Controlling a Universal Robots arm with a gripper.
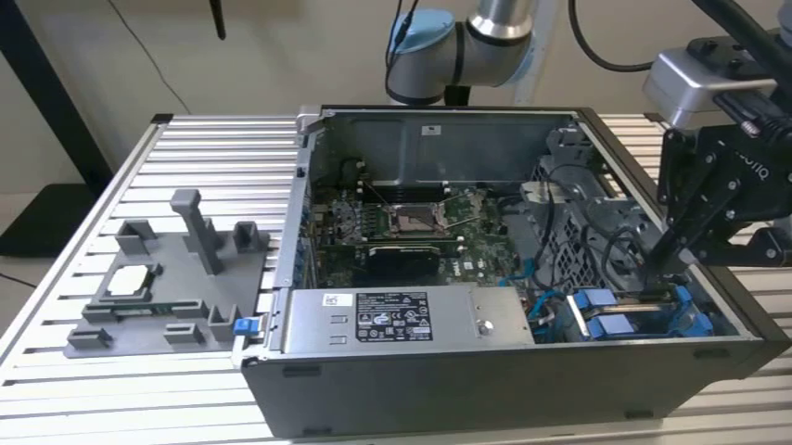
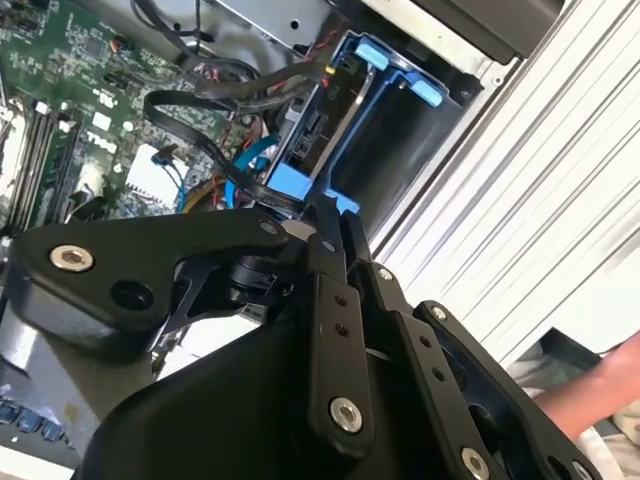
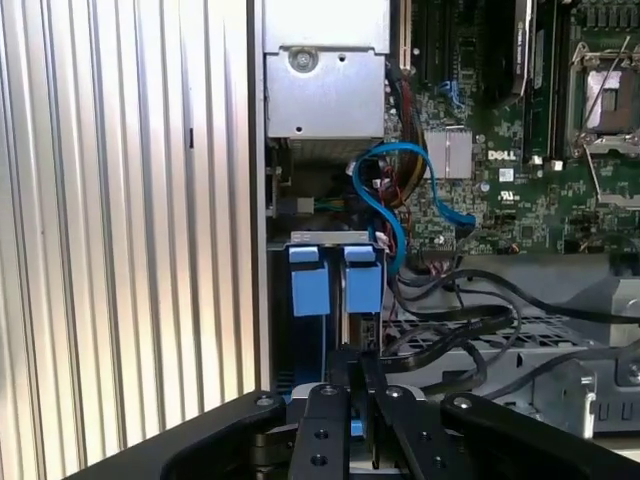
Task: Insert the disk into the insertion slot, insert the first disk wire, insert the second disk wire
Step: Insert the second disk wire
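Blue plastic marks the disk (image 1: 619, 315): its carrier frame sits in the drive bay at the front corner of the open computer case (image 1: 495, 389), on the exterior view's right, just beside the grey power-supply box (image 1: 409, 318). The pincer (image 1: 659, 273) hangs directly over that bay, its black fingers (image 1: 674, 236) drawn together to a narrow gap with the tips at the top edge of the frame; whether they pinch anything between them I cannot tell. In the first wrist view the two blue tabs of the frame (image 3: 335, 280) stand side by side just beyond the fingertips (image 3: 362, 375). In the second wrist view the frame (image 2: 345, 120) rises on edge beyond the fingertips (image 2: 330, 225), a thin dark slab set within it.

The disk stands on edge in the bay, its long axis running along the case's front wall, away from the power-supply box.

Black cables (image 3: 470, 325) loop beside the bay on the motherboard side and pass close to the fingertips. A blue flat cable (image 3: 385, 190) curls between the bay and the motherboard (image 3: 530, 170). Outside the case wall lies the ribbed aluminium table (image 3: 130, 220), where a grey fixture (image 1: 173, 278) stands close beside the case.
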